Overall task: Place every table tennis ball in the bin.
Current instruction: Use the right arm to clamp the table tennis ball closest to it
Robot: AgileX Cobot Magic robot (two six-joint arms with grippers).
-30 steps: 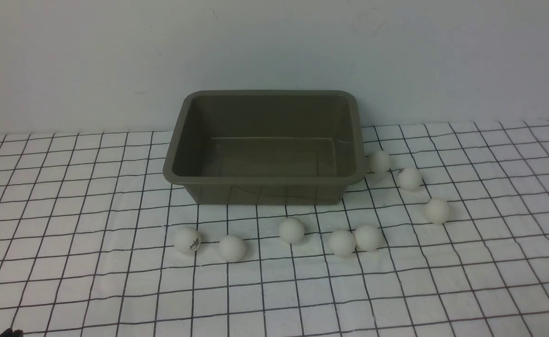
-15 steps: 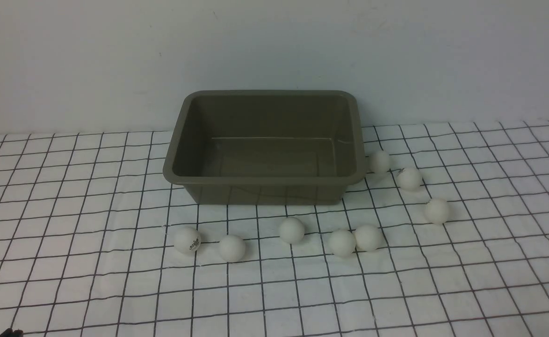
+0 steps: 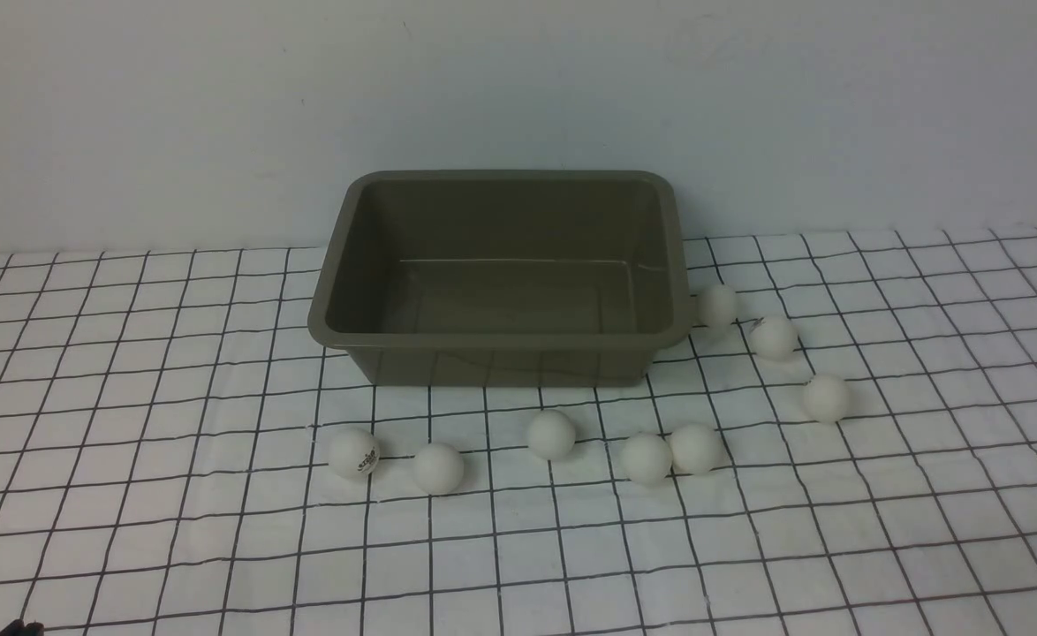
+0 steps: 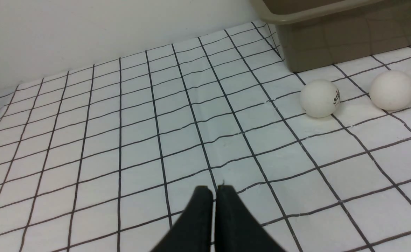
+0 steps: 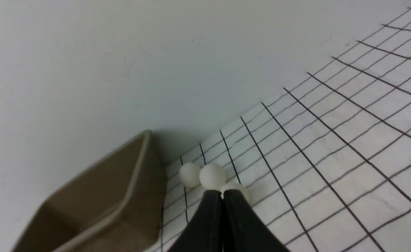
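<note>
The olive-brown bin (image 3: pixel 501 340) stands empty at the back middle of the checked cloth. Several white table tennis balls lie in an arc before it and to its right, from the logo ball (image 3: pixel 353 453) and a plain one (image 3: pixel 438 468) to the ball by the bin's right wall (image 3: pixel 717 305). My left gripper (image 4: pixel 214 190) is shut and empty, well short of the logo ball (image 4: pixel 320 98) and its neighbour (image 4: pixel 392 90). My right gripper (image 5: pixel 222 194) is shut and empty; three balls (image 5: pixel 212 175) lie beyond its tips beside the bin (image 5: pixel 97 196). Only the tip of my left gripper shows in the front view.
A plain grey wall (image 3: pixel 518 88) stands close behind the bin. The white checked cloth (image 3: pixel 130 530) covers the whole table. A small dark part (image 3: pixel 19 629) shows at the front left corner of the front view.
</note>
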